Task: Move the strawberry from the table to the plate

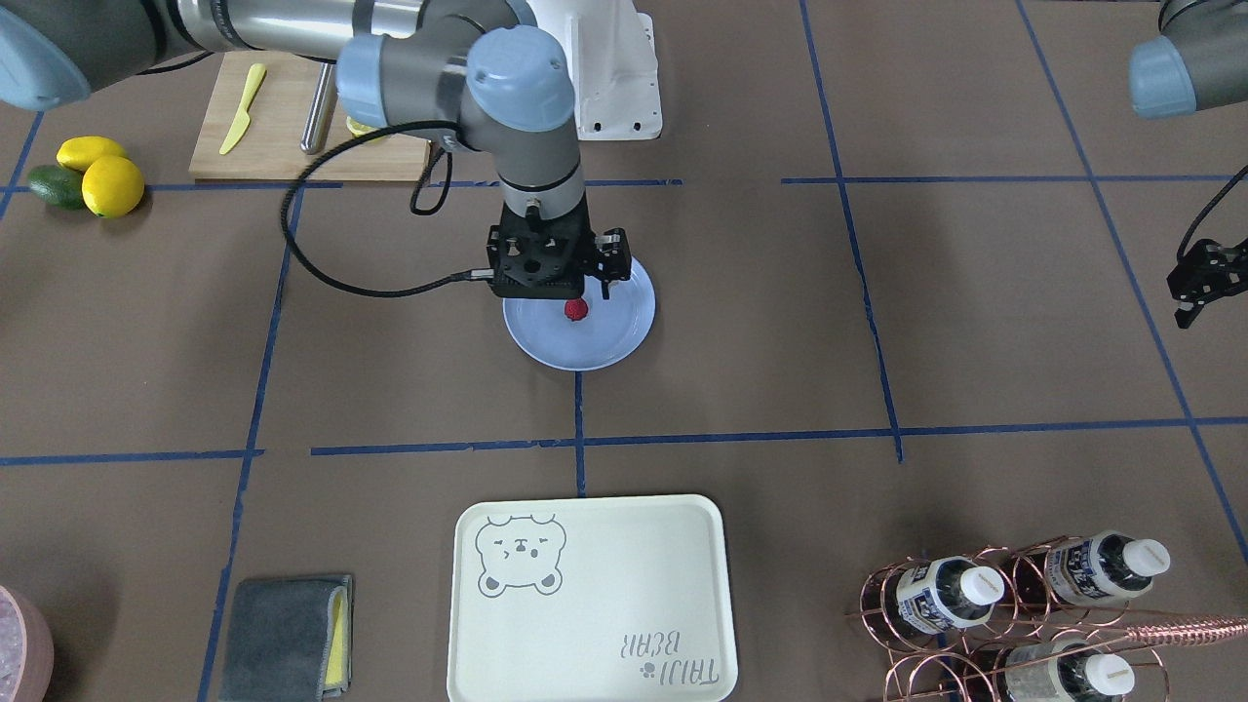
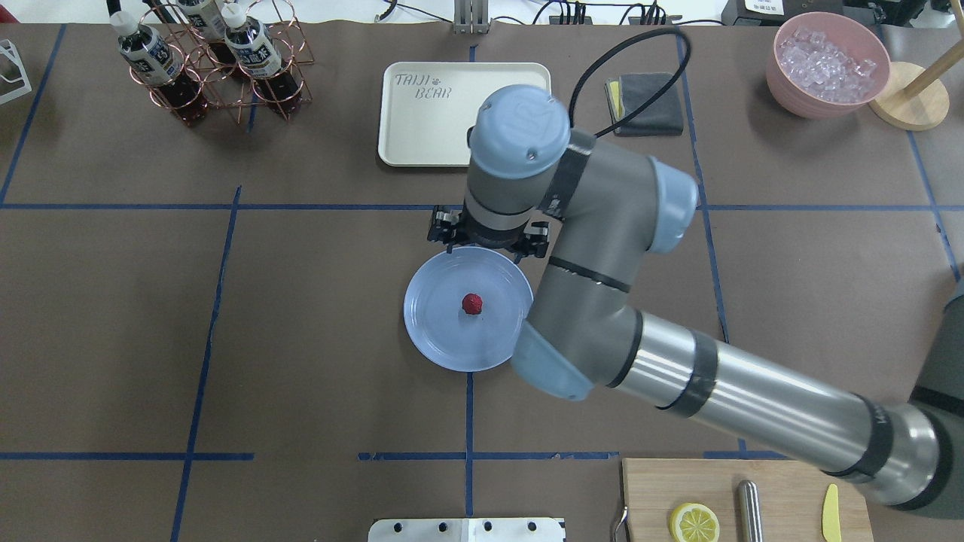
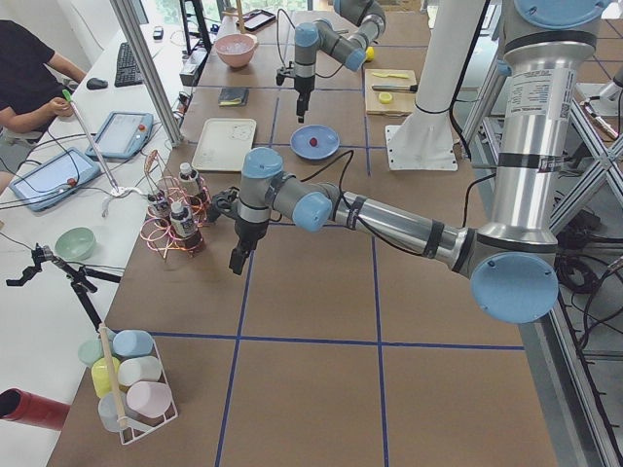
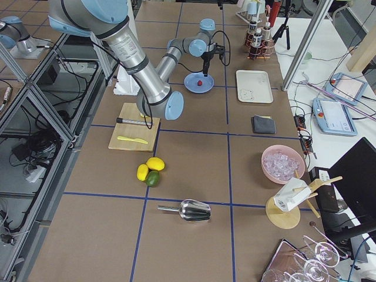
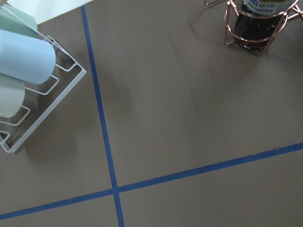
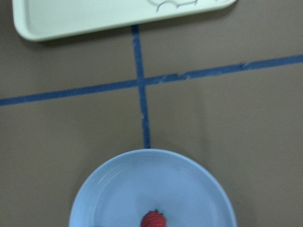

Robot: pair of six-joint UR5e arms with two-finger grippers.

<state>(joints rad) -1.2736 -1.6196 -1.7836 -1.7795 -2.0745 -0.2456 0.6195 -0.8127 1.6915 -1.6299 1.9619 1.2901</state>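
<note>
On the glossy round plate (image 2: 437, 331), bumpy red strawberry (image 2: 472, 303), right gripper (image 1: 564, 283), left gripper (image 3: 238, 259), both open

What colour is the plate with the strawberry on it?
The plate is plain light blue, clearest in the overhead view.

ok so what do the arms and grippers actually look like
Both arms match: the right arm and left arm have silver metal tubes, grey joint housings and rounded light-blue caps, with black bands round the tubes. The right gripper and left gripper are small, black and two-fingered. A black cable loops from the right wrist.
</note>
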